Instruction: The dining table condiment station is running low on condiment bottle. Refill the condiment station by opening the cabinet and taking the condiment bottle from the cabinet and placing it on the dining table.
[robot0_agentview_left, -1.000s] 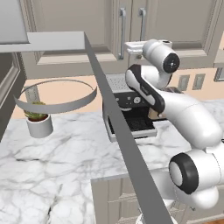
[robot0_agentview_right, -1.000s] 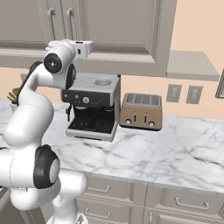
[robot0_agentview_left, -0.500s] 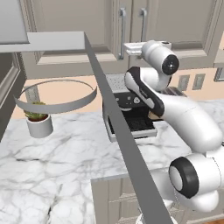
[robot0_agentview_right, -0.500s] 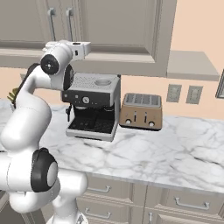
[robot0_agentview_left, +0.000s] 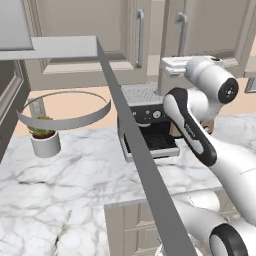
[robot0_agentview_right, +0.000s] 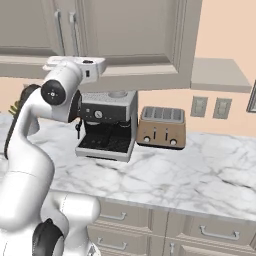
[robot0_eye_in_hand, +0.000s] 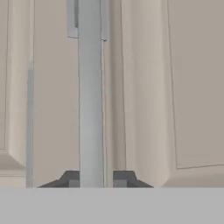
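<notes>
Setting: rendered kitchen, peach wall, marble-topped table (robot0_agentview_right: 200, 170) running along it, beige drawer units below.

Item 1, the cabinet (robot0_agentview_right: 125, 35): beige wall unit above the table, two panelled doors, the left closed, the right slightly ajar. Long silver bar handle (robot0_eye_in_hand: 90, 96) running straight up and down, its long axis parallel to the door edge, its upper mount visible at the top of the hand view.

Item 2, the tool (robot0_eye_in_hand: 91, 178): raised to the cabinet, clenched on the handle, one dark finger tip on each side of the bar low on its length. Against the pictures of a second earlier, the arm had drawn back a little from the cabinet; the right door had moved with it. Judged: grasp made, pull just begun, so the task stood at its opening step.

Item 3, the condiment bottle: presumably behind the doors; its position and orientation could not be told.

Item 4, table contents: espresso machine (robot0_agentview_right: 107, 125) beneath the cabinet, toaster (robot0_agentview_right: 161, 127) just beside it, potted plant (robot0_agentview_left: 44, 140) well apart to the left.
</notes>
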